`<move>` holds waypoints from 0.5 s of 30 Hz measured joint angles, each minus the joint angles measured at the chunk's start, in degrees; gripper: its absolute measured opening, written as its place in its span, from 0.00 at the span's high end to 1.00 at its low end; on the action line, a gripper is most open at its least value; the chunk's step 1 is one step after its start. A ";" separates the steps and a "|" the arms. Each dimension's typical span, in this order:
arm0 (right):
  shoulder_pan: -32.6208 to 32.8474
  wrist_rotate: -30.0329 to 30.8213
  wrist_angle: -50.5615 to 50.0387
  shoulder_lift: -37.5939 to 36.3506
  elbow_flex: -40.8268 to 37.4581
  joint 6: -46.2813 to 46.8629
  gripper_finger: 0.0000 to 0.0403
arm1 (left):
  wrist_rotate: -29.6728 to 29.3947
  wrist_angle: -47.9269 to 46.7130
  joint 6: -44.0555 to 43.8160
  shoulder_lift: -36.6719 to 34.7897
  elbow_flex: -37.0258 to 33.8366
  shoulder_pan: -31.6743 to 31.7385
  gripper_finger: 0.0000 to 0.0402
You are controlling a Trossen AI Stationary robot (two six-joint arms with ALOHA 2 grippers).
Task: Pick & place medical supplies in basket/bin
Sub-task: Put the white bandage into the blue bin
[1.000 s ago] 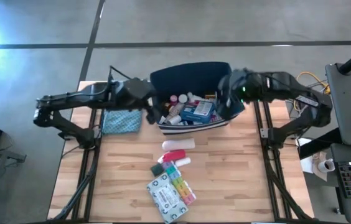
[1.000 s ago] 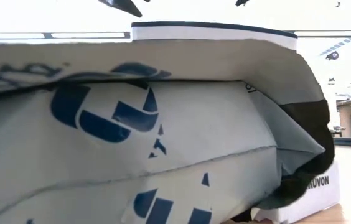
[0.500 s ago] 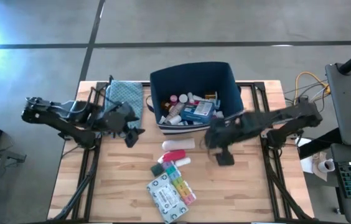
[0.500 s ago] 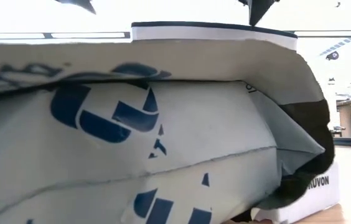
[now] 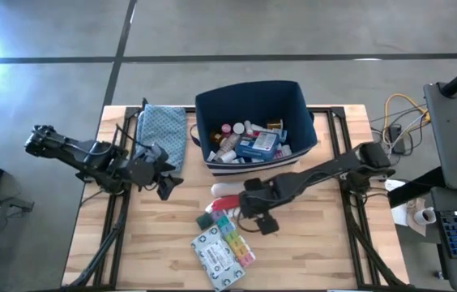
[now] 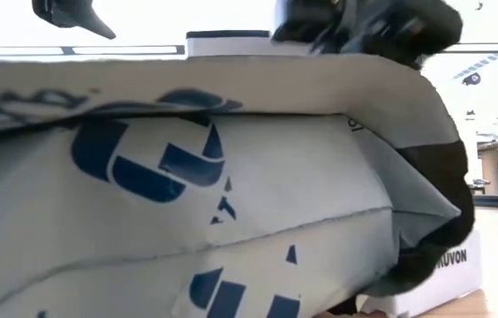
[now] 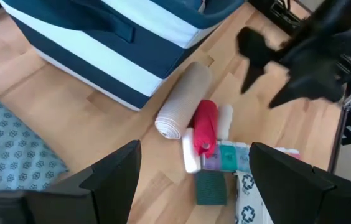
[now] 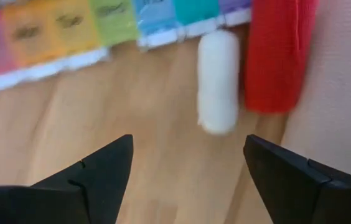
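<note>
Since the earlier frame the right tool has swung from the bin's rim down over the loose supplies; the left tool has drawn back beside the blue patterned cloth. Both tools stand open, holding nothing. Progress: partial. The navy bin, at the counter's far edge, already holds a mixed heap, too crowded to count. Left on the counter: one tan roll, one red roll, one small white roll, one green item, one multicoloured pill organiser, one flat packet.
</note>
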 joint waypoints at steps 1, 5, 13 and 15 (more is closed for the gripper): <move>-0.24 0.08 1.87 1.09 -0.16 0.19 0.27 | 0.00 -0.02 0.00 0.00 0.01 0.00 0.31; -1.06 -0.09 5.23 4.64 -0.53 2.03 0.27 | -0.02 -0.04 0.04 0.07 0.11 0.00 0.31; -2.05 0.04 9.81 9.86 -0.66 4.06 0.29 | -0.04 -0.15 0.20 0.04 0.07 0.00 0.31; -2.29 -0.04 9.96 10.66 -0.63 4.78 0.31 | -0.04 -0.17 0.43 0.04 0.07 0.02 0.31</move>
